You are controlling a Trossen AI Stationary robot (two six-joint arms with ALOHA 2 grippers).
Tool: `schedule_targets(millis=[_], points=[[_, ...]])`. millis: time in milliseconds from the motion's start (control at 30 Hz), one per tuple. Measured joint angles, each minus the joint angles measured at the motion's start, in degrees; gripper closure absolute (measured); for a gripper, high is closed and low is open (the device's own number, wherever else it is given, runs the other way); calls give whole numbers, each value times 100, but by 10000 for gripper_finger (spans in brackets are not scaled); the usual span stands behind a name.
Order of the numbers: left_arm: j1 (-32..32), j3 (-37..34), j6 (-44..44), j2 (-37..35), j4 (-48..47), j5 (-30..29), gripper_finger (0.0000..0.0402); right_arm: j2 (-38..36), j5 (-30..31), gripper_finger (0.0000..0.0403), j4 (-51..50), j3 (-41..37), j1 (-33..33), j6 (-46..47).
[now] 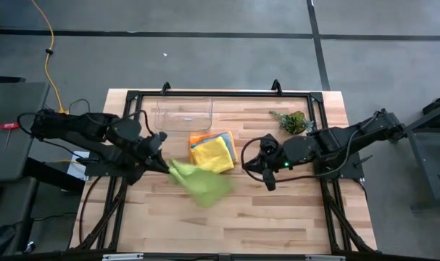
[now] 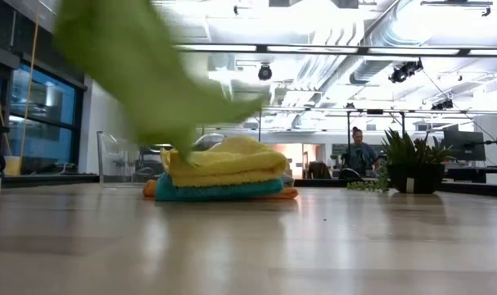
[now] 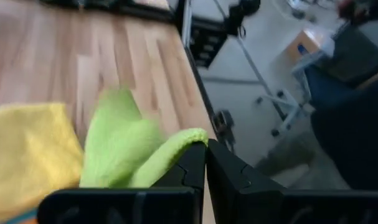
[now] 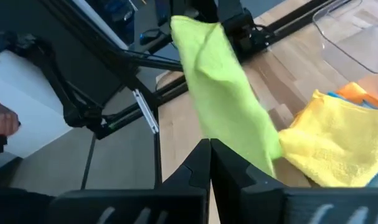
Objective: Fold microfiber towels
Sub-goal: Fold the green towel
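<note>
Lime green towel (image 1: 199,183) pinched in left jaws, closed tight

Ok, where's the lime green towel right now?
In the high view the lime green towel hangs from the shut left end effector, just left of and nearer the table's front than the folded towel stack.

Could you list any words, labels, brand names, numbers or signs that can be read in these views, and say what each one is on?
None: no view shows readable text.
Lime green towel, held by the shut left gripper: no tag or print showing.
Stacked towels, yellow on top: no label in view.
Clear plastic tray: no markings.
Cardboard box on the floor, left wrist view: too blurred to tell whether it bears a label.
</note>
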Motion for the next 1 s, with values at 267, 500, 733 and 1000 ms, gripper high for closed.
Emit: schedule_targets(millis=[267, 500, 733, 1000], points=[[-19, 0, 26, 239, -720, -44, 401, 4, 66, 402, -11, -6, 0, 93], [-21, 0, 115, 577, -658, -48, 401, 157, 483, 403, 305, -10, -2, 320], [-746, 2, 613, 1390, -1102, -230, 401, 660, 400, 387, 309, -10, -9, 303], [-2239, -40, 150, 2037, -2084, -1555, 401, 1508, 180, 274, 463, -13, -77, -76]])
